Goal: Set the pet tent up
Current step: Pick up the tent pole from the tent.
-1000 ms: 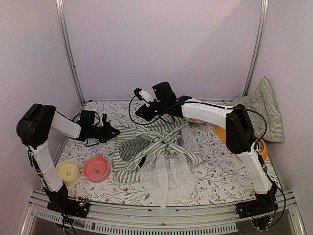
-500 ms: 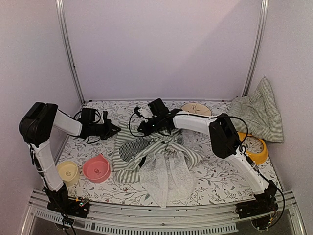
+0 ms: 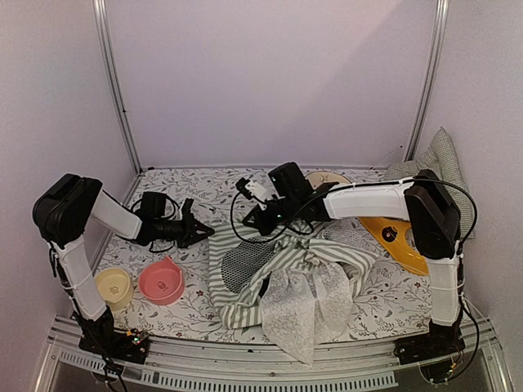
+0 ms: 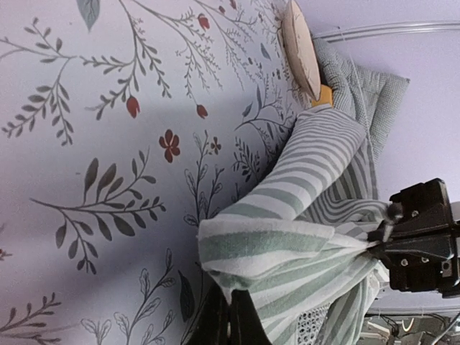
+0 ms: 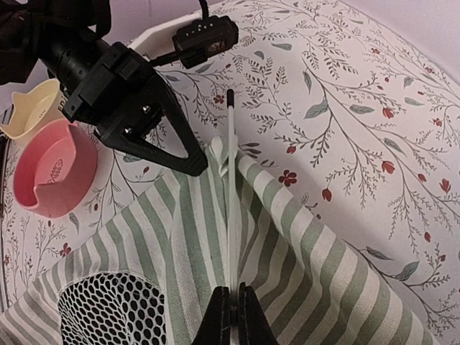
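Note:
The pet tent (image 3: pixel 294 261) lies crumpled mid-table, green-and-white striped, with its black mesh window (image 3: pixel 245 257) and white lace curtain (image 3: pixel 306 306) toward the front. My left gripper (image 3: pixel 207 233) is shut on a corner of the striped fabric (image 4: pixel 287 244); its fingers (image 4: pixel 237 320) pinch the cloth at the bottom of the left wrist view. My right gripper (image 3: pixel 250 224) is shut on a thin white pole (image 5: pixel 231 180) that runs along a fold of the fabric. In the right wrist view the right gripper (image 5: pixel 231 305) shows with the mesh window (image 5: pixel 115 309) to its left.
A pink bowl (image 3: pixel 161 280) and a cream bowl (image 3: pixel 113 287) sit at the front left. A gingham cushion (image 3: pixel 445 163) leans at the back right, with a yellow dish (image 3: pixel 396 237) in front of it and a beige plate (image 3: pixel 323 178) at the back.
My right gripper has come down and toward the front, and the tent has shifted right and nearer. My left gripper has followed to the right, still holding the cloth corner.

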`<move>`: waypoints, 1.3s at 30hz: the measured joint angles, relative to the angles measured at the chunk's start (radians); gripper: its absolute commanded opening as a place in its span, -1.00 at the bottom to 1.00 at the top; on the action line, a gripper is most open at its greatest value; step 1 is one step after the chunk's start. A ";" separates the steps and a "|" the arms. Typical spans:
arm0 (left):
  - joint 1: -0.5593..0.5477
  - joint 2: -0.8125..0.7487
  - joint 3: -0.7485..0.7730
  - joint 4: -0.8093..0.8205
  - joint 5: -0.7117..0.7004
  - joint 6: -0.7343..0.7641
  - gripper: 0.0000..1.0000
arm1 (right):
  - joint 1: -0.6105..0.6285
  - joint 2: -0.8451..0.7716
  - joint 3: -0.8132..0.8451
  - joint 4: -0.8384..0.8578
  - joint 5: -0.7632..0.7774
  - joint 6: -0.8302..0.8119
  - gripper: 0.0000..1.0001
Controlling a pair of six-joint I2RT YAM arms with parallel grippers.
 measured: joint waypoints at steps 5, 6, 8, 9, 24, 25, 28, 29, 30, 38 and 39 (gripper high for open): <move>-0.016 -0.003 -0.037 0.000 -0.011 -0.001 -1.00 | 0.007 0.013 -0.072 0.000 -0.011 -0.005 -0.95; -0.016 -0.002 -0.042 -0.003 -0.015 -0.001 -1.00 | 0.010 0.017 -0.071 0.000 -0.011 -0.007 -0.96; -0.016 -0.002 -0.045 -0.009 -0.024 0.000 -1.00 | 0.016 0.023 -0.071 0.000 -0.006 -0.014 -1.00; -0.016 -0.001 -0.045 -0.011 -0.027 0.000 -1.00 | 0.018 0.024 -0.070 0.000 -0.003 -0.017 -1.00; 0.051 0.079 0.034 -0.080 -0.062 0.062 -1.00 | -0.003 0.184 0.152 -0.108 -0.008 -0.034 -0.31; 0.050 0.081 0.039 -0.083 -0.061 0.068 -1.00 | -0.006 0.206 0.175 -0.114 -0.010 -0.034 -0.29; 0.048 0.084 0.048 -0.097 -0.055 0.088 -1.00 | -0.007 0.283 0.263 -0.133 -0.010 -0.034 -0.19; 0.048 0.084 0.051 -0.102 -0.054 0.093 -1.00 | -0.007 0.301 0.284 -0.137 -0.010 -0.031 -0.18; 0.048 0.084 0.053 -0.106 -0.053 0.099 -1.00 | -0.007 0.318 0.309 -0.142 -0.008 -0.030 -0.17; 0.047 0.084 0.061 -0.122 -0.048 0.118 -1.00 | -0.007 0.406 0.521 -0.153 -0.008 -0.012 -0.28; 0.046 0.084 0.062 -0.123 -0.048 0.118 -1.00 | -0.007 0.417 0.544 -0.151 -0.010 -0.010 -0.31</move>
